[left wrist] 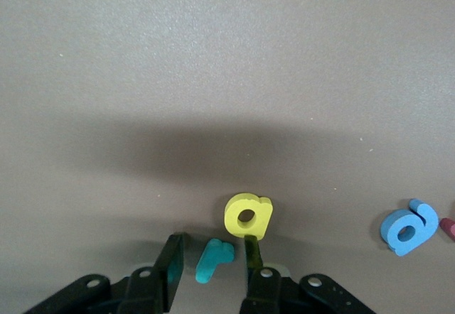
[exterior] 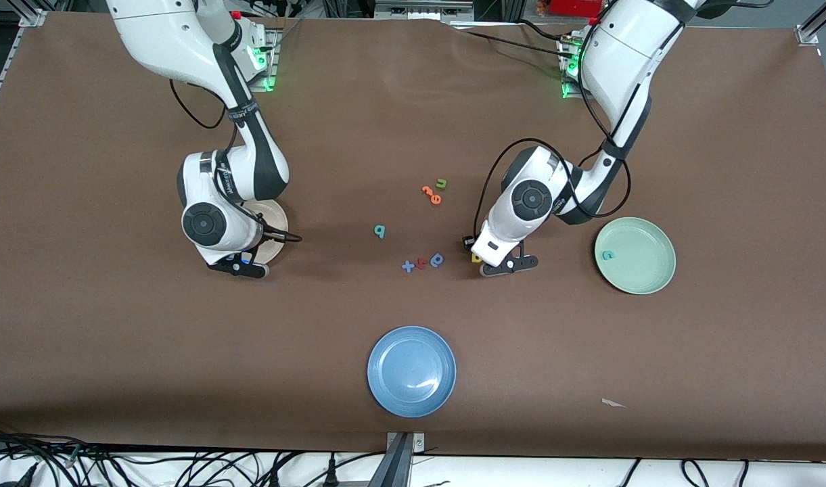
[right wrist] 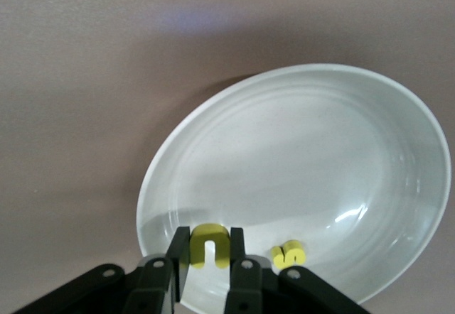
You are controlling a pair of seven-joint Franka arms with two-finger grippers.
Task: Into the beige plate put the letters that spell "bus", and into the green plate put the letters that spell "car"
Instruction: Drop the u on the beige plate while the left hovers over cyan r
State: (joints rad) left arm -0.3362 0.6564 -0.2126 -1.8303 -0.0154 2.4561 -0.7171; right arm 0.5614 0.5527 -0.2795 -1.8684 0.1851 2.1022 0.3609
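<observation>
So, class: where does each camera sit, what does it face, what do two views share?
Front: high across table, facing both arms, left gripper, right gripper.
Left wrist: down past own fingers at teal r, yellow a.
Right wrist: down past fingers gripping yellow u into beige plate.
Front and left wrist share yellow a.

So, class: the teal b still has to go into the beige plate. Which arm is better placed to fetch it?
Right: the right gripper already works over the beige plate. The teal b lies between the arms.
</observation>
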